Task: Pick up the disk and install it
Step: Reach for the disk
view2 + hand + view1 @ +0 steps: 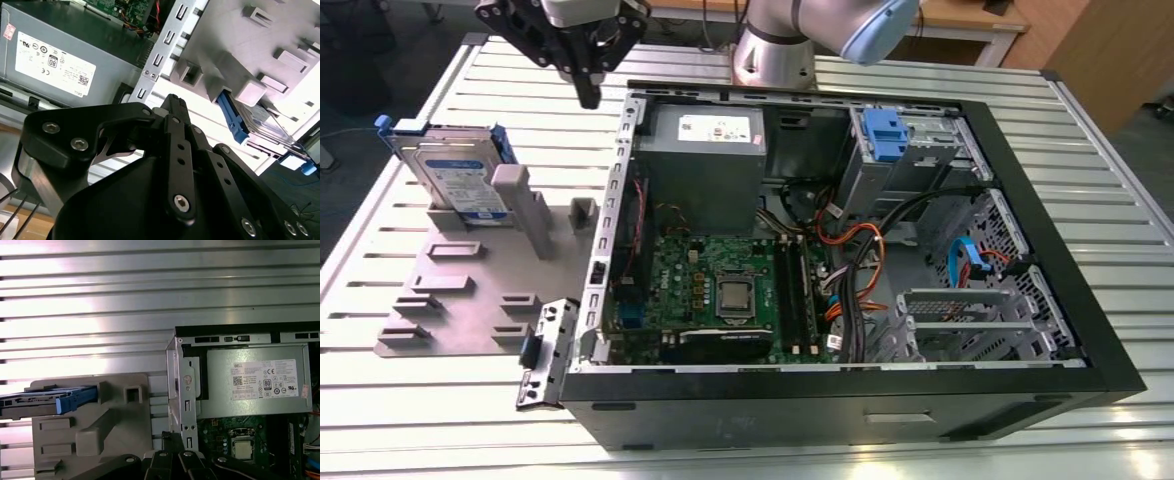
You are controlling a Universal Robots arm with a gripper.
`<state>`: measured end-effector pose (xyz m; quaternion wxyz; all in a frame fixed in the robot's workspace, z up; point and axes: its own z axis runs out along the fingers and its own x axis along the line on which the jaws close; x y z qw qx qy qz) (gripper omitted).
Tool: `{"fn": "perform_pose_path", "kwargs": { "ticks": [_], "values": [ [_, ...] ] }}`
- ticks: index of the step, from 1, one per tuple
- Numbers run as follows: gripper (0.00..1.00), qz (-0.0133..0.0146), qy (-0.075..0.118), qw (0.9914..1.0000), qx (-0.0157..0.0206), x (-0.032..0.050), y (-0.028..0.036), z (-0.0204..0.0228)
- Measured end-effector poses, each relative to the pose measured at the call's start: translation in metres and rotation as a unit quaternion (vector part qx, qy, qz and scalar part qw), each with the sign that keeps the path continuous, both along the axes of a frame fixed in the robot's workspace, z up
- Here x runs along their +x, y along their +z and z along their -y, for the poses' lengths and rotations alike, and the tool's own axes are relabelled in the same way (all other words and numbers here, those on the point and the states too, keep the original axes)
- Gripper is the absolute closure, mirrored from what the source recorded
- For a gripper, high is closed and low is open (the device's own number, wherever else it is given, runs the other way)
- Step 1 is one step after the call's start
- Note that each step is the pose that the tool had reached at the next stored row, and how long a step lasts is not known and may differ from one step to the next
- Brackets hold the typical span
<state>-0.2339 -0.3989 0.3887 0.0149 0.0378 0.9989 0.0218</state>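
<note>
The disk [458,178] is a silver drive with a white-and-blue label in a blue carrier. It stands on edge in a slot at the far end of a grey fixture plate [460,300], at the exterior view's left. My gripper [591,96] hangs above the table between the disk and the computer case's wall, apart from both. Its black fingers meet at the tip with nothing between them. In the second wrist view the gripper [172,100] points toward the fixture, with the disk [264,123] off to one side. In the first wrist view the disk [42,399] lies beside the fixture's post.
An open computer case [1067,330] lies on the slatted metal table [440,420], showing the motherboard [720,290], a grey power supply [707,150] and a grey drive cage with a blue latch [886,133]. The arm's base [774,55] stands behind the case.
</note>
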Motion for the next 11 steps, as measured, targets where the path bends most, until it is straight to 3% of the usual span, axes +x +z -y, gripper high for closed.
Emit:
{"fn": "perform_pose_path", "kwargs": {
  "ticks": [11],
  "values": [
    [0.89, 0.0000, 0.000, 1.00000, 0.0000, -0.0105, -0.0009, 0.0000]
  ]
}}
